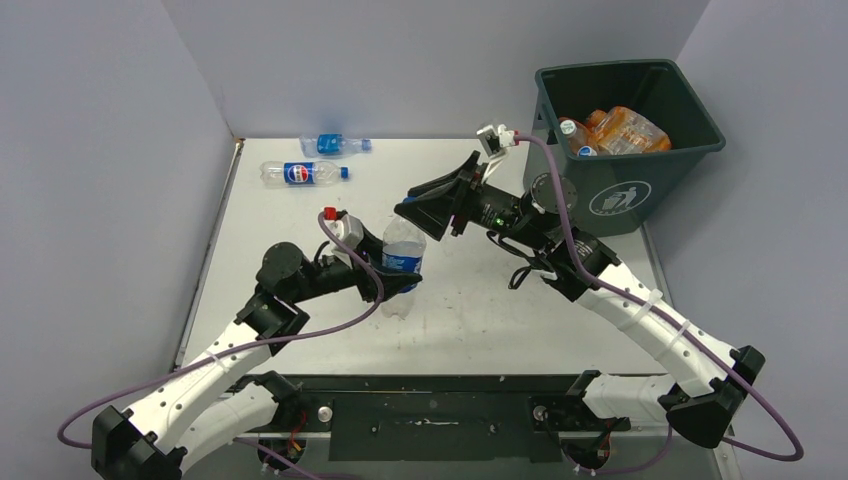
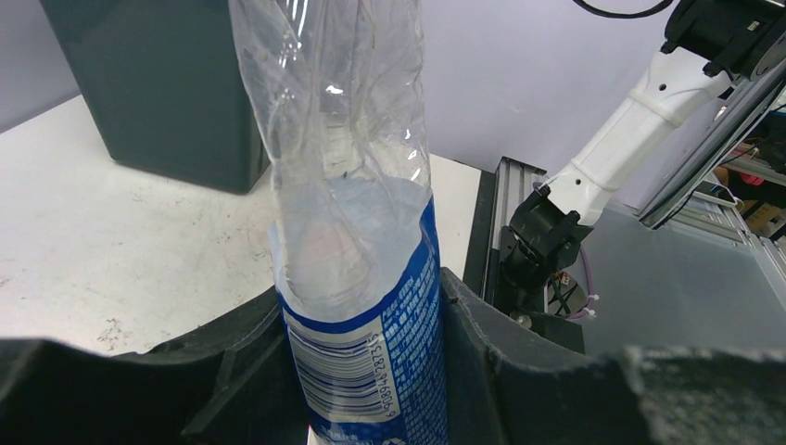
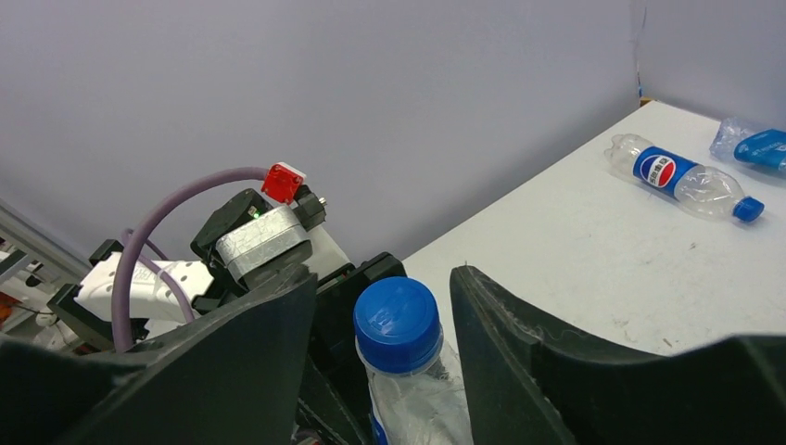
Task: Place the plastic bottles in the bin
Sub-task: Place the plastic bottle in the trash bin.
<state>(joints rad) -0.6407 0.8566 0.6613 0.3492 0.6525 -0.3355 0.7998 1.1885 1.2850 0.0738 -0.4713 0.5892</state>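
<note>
My left gripper [image 1: 398, 287] is shut on a clear plastic bottle [image 1: 403, 258] with a blue label and blue cap, holding it upright at the table's middle. In the left wrist view the jaws press on the label of that bottle [image 2: 366, 306]. My right gripper [image 1: 422, 216] is open just above it. In the right wrist view the fingers [image 3: 505, 334] stand either side of the blue cap [image 3: 397, 323], with gaps on both sides. The dark green bin [image 1: 640, 195] stands at the back right and holds orange and clear bottles [image 1: 612, 130].
Two clear bottles with blue labels lie at the back left, one [image 1: 303, 173] nearer and one [image 1: 335, 145] by the wall; both show in the right wrist view [image 3: 681, 176] [image 3: 755, 144]. Grey walls enclose the table. The bin's side [image 2: 167, 83] shows in the left wrist view.
</note>
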